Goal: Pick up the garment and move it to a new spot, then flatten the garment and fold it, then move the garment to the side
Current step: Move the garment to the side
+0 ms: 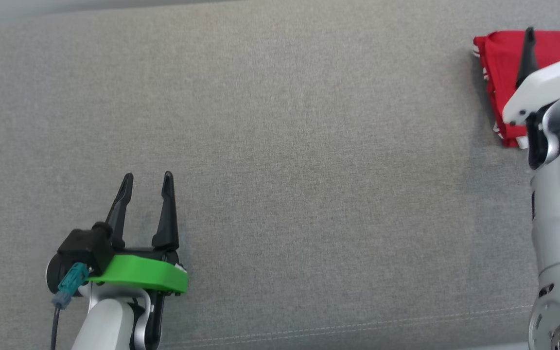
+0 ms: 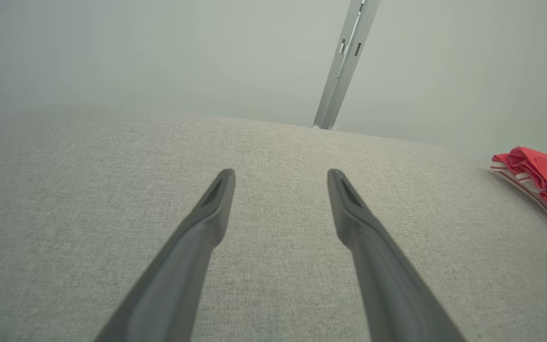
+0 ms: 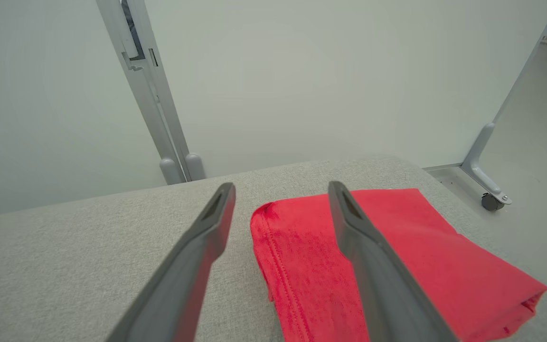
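And there was the wide grey fabric surface [image 1: 270, 146], woven and flat, with a stitched seam [image 1: 358, 326] running along its near edge. Over by its far right corner lay the red garment [image 1: 499, 63], folded into a compact stack, white-striped layers peeking out at one side, resting right on the cloth.

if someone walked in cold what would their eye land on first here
First the folded red garment, bright against the plain grey fabric surface, at its far right end. The right gripper is over it, jaws apart and holding nothing. Next would be the left gripper with its green collar, open at the lower left, well away from the garment.
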{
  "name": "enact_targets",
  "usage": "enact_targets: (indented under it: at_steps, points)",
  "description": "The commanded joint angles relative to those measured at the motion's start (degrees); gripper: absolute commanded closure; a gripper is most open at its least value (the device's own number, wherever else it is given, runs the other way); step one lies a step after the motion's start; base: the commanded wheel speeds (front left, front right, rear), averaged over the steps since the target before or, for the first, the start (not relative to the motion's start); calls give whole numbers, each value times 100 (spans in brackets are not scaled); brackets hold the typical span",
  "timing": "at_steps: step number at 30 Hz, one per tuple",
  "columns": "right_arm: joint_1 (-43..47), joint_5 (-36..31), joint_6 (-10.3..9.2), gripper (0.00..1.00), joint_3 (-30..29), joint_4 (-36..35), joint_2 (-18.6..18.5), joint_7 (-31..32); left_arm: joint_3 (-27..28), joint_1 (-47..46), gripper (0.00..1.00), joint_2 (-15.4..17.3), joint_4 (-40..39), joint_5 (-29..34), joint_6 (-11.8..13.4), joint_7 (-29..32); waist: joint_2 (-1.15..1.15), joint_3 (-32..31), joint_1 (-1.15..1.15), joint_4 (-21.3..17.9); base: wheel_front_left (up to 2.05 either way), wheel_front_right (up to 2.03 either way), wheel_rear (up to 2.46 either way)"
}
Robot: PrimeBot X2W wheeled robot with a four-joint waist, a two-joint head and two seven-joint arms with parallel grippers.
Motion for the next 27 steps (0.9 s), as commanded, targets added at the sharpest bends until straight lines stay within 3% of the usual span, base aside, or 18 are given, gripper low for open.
enact_targets:
  at_steps: [1,7,11,18,27]
  points:
    - [220,117,-9,0,61,-1,-1,-87,59,121,0,-32,29,-46,31,-5,0,-690,0,43,0,0,0]
    - [1220,1071,-9,0,1144,-417,147,-584,500,436,0,-146,288,-138,221,-5,0,-1292,0,153,0,0,0]
    - [1931,1423,-9,0,1704,-948,154,-767,618,550,0,-32,474,3,271,-5,0,-1578,0,256,0,0,0]
    - [3279,1433,-9,0,2360,-2099,167,-712,728,829,0,158,394,54,-7,-5,0,-1811,0,366,0,0,0]
    - [4334,1230,-9,0,2352,-3027,355,-891,976,1386,0,19,45,265,-412,-3,0,-1829,0,417,0,0,0]
